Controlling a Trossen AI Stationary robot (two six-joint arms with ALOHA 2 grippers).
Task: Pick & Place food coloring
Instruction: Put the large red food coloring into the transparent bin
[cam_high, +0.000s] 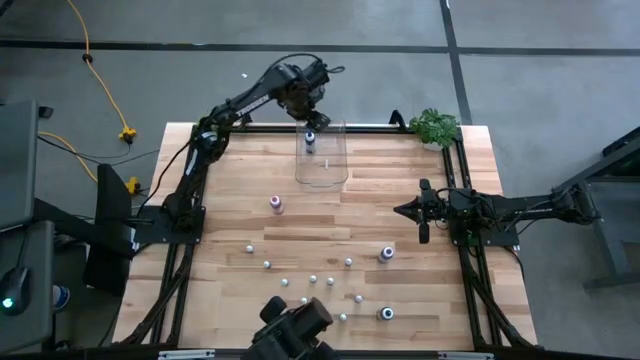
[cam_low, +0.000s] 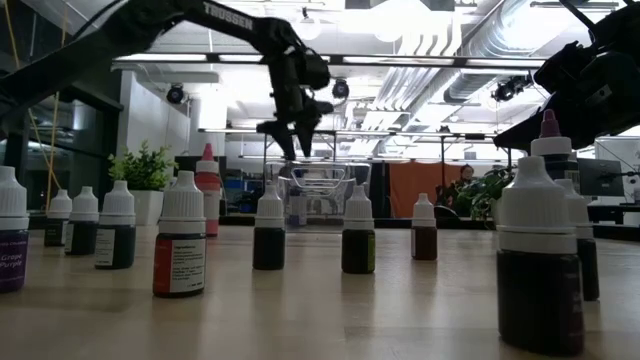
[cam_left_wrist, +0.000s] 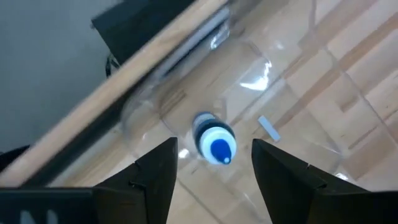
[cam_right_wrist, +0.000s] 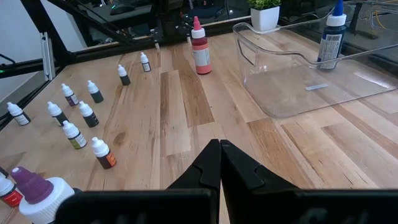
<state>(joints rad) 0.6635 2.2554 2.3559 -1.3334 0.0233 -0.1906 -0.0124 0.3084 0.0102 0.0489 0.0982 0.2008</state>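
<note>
A blue-capped food coloring bottle stands upright on the floor of the clear plastic bin, at the bin's far end. My left gripper hangs open above that bottle, one finger on either side and clear of it; the low view shows it over the bin. My right gripper is shut and empty, waiting low over the table's right side. Several tiny white-capped bottles stand on the near half of the table.
A pink-capped bottle stands left of centre, and two larger dark ones stand nearer. A potted plant sits at the far right corner. Bare wood lies between the bin and the small bottles.
</note>
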